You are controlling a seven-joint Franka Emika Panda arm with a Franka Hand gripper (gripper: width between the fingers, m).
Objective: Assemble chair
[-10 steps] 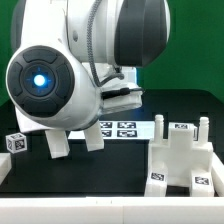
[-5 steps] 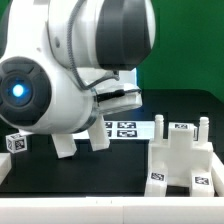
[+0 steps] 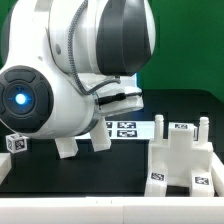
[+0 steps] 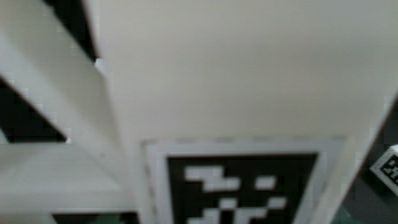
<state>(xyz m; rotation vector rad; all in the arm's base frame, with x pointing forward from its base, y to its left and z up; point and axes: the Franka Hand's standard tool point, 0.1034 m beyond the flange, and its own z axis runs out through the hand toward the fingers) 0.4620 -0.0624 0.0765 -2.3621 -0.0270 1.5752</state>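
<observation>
At the wrist camera, the tool itself cannot be made out. A white panel (image 4: 231,70) fills the wrist view at very close range, blurred, and carries a black-and-white square tag (image 4: 240,188). A second white bar (image 4: 50,110) runs diagonally beside the panel. No finger is visible, so it cannot be told whether the tool is wide, narrow or holding a part. In the exterior view the tool is hidden behind the arm's body.

The arm (image 3: 85,60) takes up the exterior view's left and centre, folded low over the black tabletop (image 3: 110,178). A round joint cap with a lit blue light (image 3: 22,98) faces the camera, and a black cable (image 3: 112,90) runs along the arm's side. Two short white stubs (image 3: 66,147) project from under the arm body, side by side and tilted alike. They hang clear of the tabletop; it cannot be told whether they belong to the panel.

On the exterior view's right, a blocky white chair assembly (image 3: 185,155) stands on the tabletop, apart from the stubs. It has upright posts with a tagged block between them and further tags on its front lower corners. A small tagged white block (image 3: 13,142) sits at the exterior view's far left. The marker board (image 3: 126,128) lies flat behind, between the stubs and the assembly, and is partly covered by the arm.
</observation>
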